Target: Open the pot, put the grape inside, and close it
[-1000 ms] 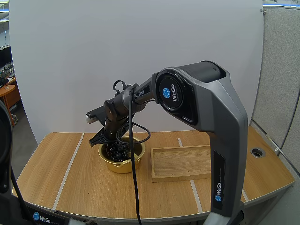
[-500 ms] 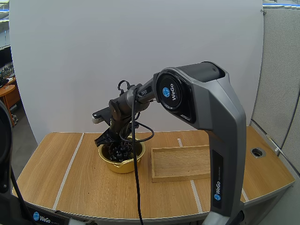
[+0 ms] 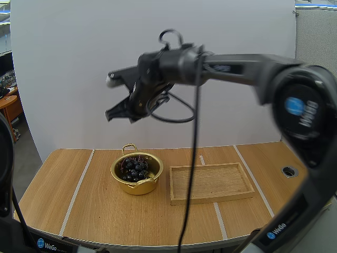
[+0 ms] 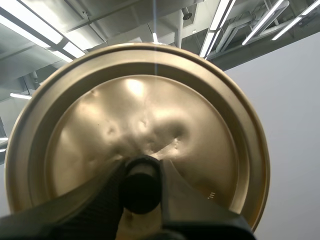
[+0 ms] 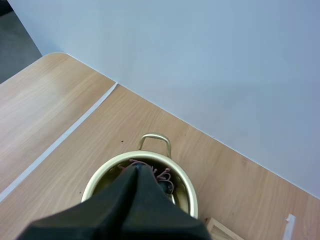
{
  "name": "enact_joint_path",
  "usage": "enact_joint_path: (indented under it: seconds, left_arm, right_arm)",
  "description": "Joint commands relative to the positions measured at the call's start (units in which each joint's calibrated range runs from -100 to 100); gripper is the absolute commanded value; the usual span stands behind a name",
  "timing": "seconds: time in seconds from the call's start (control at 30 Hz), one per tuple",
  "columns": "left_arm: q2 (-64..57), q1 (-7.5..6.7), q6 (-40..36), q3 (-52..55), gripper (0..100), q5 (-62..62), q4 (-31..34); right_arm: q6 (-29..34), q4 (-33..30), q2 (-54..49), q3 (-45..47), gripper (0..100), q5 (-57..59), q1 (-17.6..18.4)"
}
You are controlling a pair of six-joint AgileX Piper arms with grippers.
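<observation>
A gold pot (image 3: 138,185) stands uncovered on the wooden table, with a dark bunch of grapes (image 3: 135,168) lying inside it. My right gripper (image 3: 117,114) hangs high above the pot, a little to its left. In the right wrist view its fingers lie together as one dark wedge (image 5: 136,171) over the pot (image 5: 189,195), and the grapes (image 5: 163,183) show just past the tip. My left gripper (image 4: 142,173) is shut on the black knob (image 4: 141,192) of the gold lid (image 4: 150,110), which it holds up in the air.
A shallow wooden tray (image 3: 210,197) lies just right of the pot. Pale tape lines cross the table top. A round hole (image 3: 289,171) sits near the table's right edge. Bare wood lies to the left of the pot.
My right gripper has risen from inside the pot to well above it. The grapes stay behind in the pot.
</observation>
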Motion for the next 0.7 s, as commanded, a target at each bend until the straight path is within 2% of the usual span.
enact_joint_path:
  seconds: [0.0, 0.13, 0.23, 0.43, 0.67]
  left_arm:
    - [0.0, -0.08, -0.6, -0.3, 0, -2.0, 0.7]
    - [0.0, -0.08, -0.6, -0.3, 0, -2.0, 0.7]
    - [0.0, -0.08, -0.6, -0.3, 0, -2.0, 0.7]
    - [0.0, -0.08, -0.6, -0.3, 0, -2.0, 0.7]
    - [0.0, -0.08, -0.6, -0.3, 0, -2.0, 0.7]
  right_arm:
    - [0.6, -0.3, -11.8, 0.0, 0, 10.4, -0.2]
    - [1.3, -4.9, -19.5, 0.0, 0, 14.2, -0.2]
    - [4.8, -8.8, -25.6, 0.0, 0, 16.6, -0.2]
    - [5.6, -9.4, -34.4, 0.0, 0, 25.7, -0.2]
    - [6.3, -13.6, -41.9, 0.0, 0, 33.8, -1.4]
